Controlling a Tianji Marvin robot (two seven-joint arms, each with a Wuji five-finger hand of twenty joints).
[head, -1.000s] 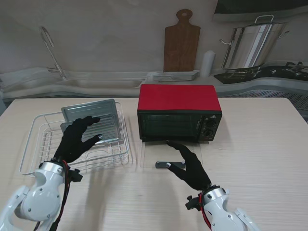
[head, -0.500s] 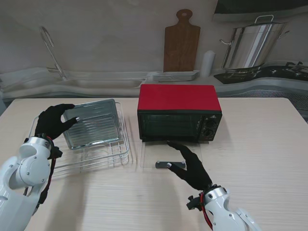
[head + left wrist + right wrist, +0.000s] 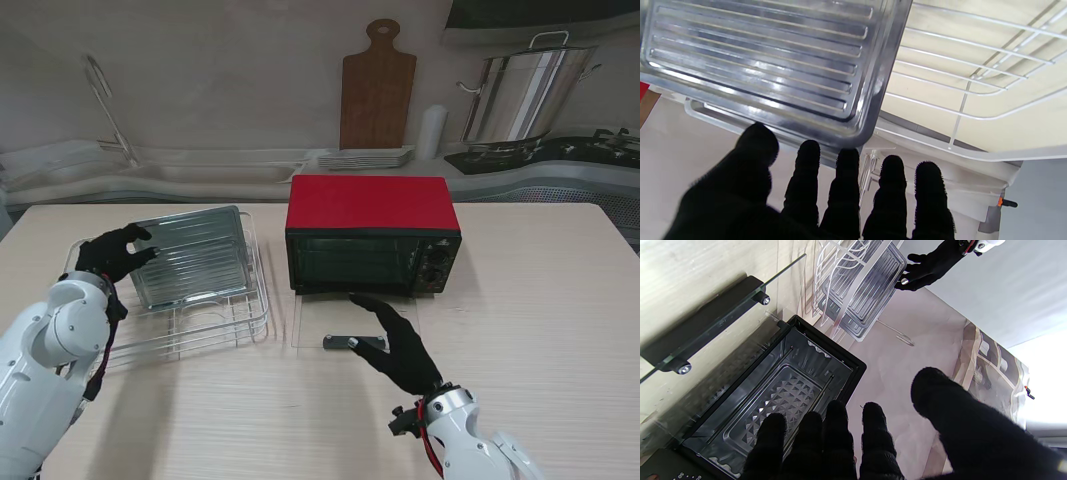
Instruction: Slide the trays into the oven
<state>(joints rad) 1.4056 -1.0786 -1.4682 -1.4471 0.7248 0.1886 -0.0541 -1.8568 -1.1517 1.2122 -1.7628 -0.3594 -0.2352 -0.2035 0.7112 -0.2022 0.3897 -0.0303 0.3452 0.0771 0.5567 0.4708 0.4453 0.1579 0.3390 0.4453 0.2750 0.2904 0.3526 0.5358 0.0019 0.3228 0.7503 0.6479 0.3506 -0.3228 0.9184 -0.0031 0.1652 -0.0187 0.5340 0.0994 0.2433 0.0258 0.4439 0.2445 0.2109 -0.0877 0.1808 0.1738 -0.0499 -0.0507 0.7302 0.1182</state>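
Stand view: the red oven (image 3: 372,232) sits mid-surface with its glass door (image 3: 355,322) folded down flat on the light wood surface (image 3: 540,300), black handle (image 3: 353,342) at the edge nearer the robot. The right wrist view looks into the open cavity (image 3: 773,396); a dark embossed pan lies on its floor. To the left of the oven stands a white wire rack (image 3: 170,300). Two ribbed metal trays lean tilted in it, one behind the other; the front tray (image 3: 190,255) is the clearer, the rear tray (image 3: 236,212) shows only as an edge. The left robot hand (image 3: 112,254) is at the front tray's left edge, fingers curled around that edge; the right wrist view shows the left robot hand (image 3: 927,266) closed on the tray's corner, so it reads as gripping the tray. In the left wrist view the fingertips (image 3: 846,160) sit at the rim of the tray (image 3: 766,60), thumb on one side. The right robot hand (image 3: 400,350) rests over the lowered door beside the handle, fingers extended and slightly apart, holding nothing; it does not press on the glass. Background counter: wooden cutting board (image 3: 378,85), steel stockpot (image 3: 520,95).
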